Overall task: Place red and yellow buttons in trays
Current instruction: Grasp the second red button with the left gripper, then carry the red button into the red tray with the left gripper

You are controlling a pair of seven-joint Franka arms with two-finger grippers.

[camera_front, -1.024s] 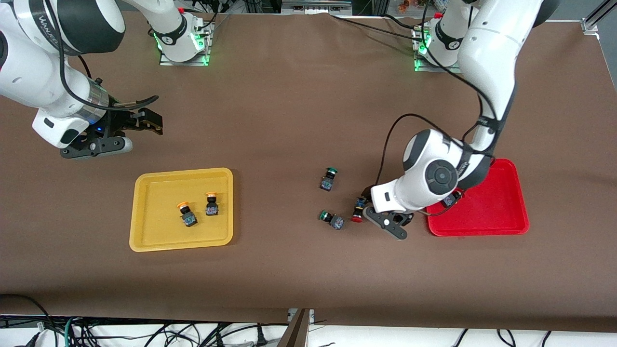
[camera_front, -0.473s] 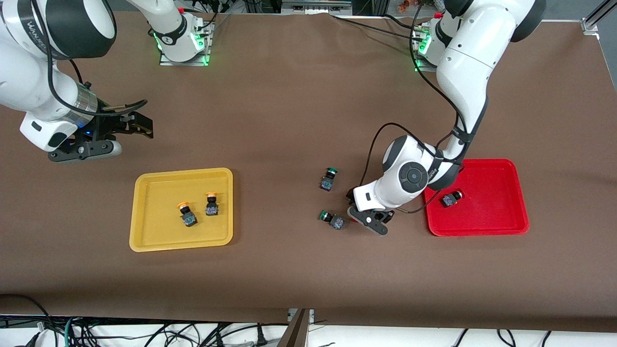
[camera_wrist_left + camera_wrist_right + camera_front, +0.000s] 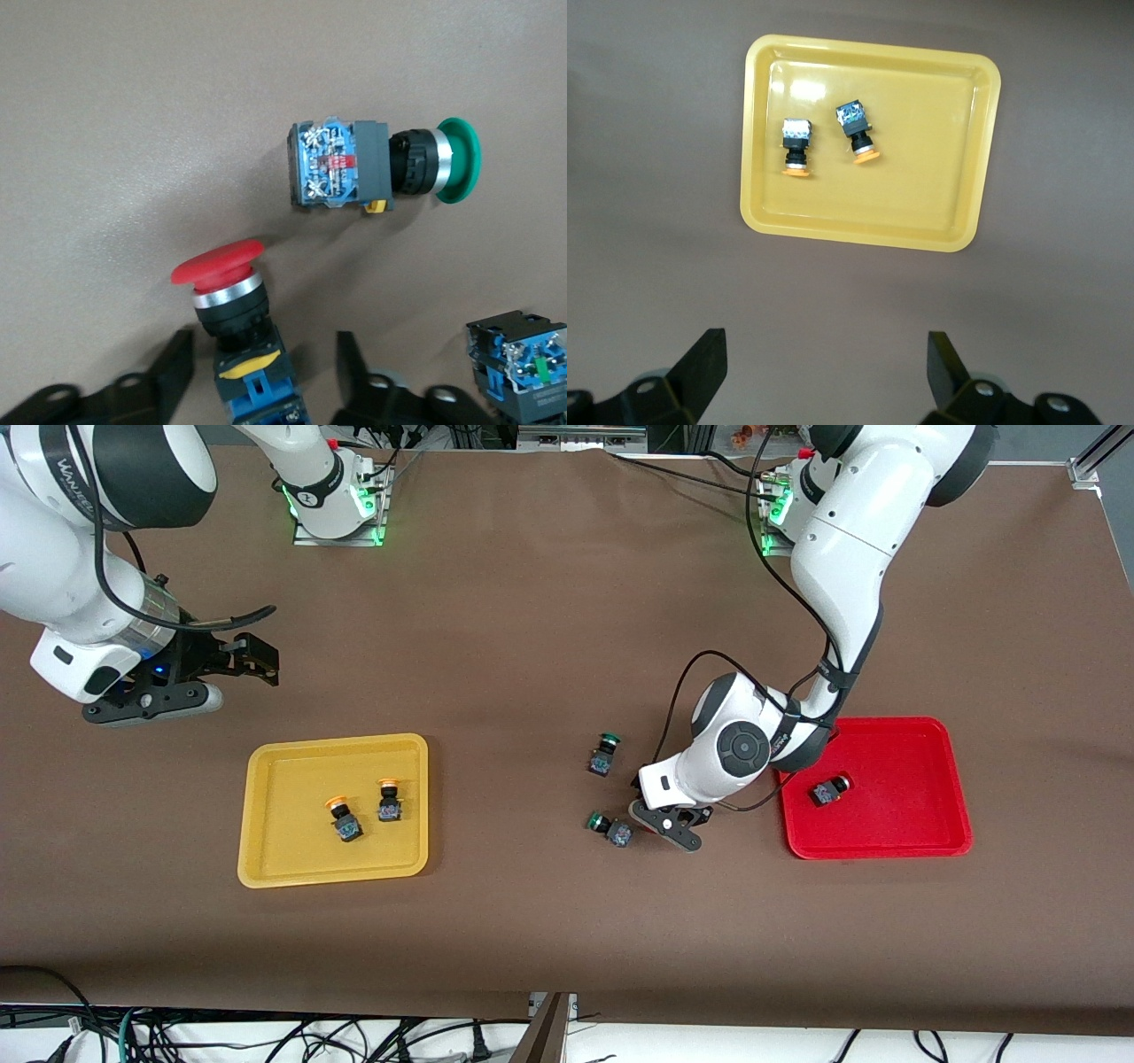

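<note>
On the matte brown table point(image 3: 532, 620), two glossy rounded-rectangular plastic trays with raised rims lie well apart: the yellow tray point(image 3: 266, 850) holds two yellow-capped buttons point(image 3: 340, 817) side by side, and the red tray point(image 3: 921, 833) holds one red-capped button point(image 3: 830, 789). The left wrist view alone shows the second red button point(image 3: 229, 301), mushroom-capped on a blocky dark body, lying between the spread fingers of the left gripper point(image 3: 266, 372) with two green-capped switches point(image 3: 381, 164) nearby. The right gripper point(image 3: 824, 367) hangs open over bare table beside the yellow tray, waiting.

Brown table point(image 3: 532, 646) w/ yellow tray point(image 3: 257, 815), red tray point(image 3: 948, 779), 3 loose buttons point(image 3: 605, 755).
</note>
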